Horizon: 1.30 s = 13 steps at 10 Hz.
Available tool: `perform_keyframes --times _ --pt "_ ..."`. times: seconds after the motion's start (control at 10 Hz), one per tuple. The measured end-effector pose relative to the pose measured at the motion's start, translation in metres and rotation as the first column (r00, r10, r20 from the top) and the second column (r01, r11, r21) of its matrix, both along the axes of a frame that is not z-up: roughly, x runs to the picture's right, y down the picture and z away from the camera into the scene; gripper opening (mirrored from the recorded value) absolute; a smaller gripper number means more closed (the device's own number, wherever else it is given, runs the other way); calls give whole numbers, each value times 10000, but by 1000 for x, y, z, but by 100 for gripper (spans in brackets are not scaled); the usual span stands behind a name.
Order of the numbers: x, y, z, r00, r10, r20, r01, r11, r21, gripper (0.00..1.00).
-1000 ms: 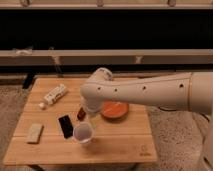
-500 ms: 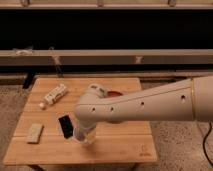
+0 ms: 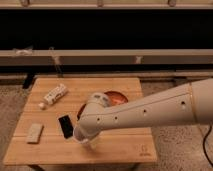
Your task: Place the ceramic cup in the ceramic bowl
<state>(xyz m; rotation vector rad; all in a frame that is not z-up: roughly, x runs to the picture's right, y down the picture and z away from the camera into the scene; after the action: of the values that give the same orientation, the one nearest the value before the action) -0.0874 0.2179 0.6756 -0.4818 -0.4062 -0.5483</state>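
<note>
Cup [image 3: 92, 144] at jaws, front-ctr table [image 3: 127, 146]

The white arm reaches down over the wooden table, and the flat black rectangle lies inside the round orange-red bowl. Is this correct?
No. The camera view shows the flat black rectangle on the wooden table, outside the round orange-red bowl; the pincer is low beside the rectangle.

A white arm [image 3: 150, 112] reaches from the right edge to lower centre, its gripper [image 3: 84, 137] low over the mostly hidden ceramic cup [image 3: 93, 145] on the wooden table [image 3: 125, 145], with the orange ceramic bowl [image 3: 119, 97] half covered behind it and a white carton [image 3: 55, 93] at the table's upper left.
</note>
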Motion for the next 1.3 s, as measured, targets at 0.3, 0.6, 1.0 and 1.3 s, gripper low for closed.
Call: perform_keyframes --times 0.3,0.6,1.0,1.3 --pt "8 10 1 9999 100 -129 -101 9999 -49 80" --pt "5 20 8 9999 -47 -137 43 9996 -289 80" --pt "5 29 23 9994 -223 -264 205 9975 -680 63" --pt "4 30 31 9988 -323 -370 292 9963 -803 33"
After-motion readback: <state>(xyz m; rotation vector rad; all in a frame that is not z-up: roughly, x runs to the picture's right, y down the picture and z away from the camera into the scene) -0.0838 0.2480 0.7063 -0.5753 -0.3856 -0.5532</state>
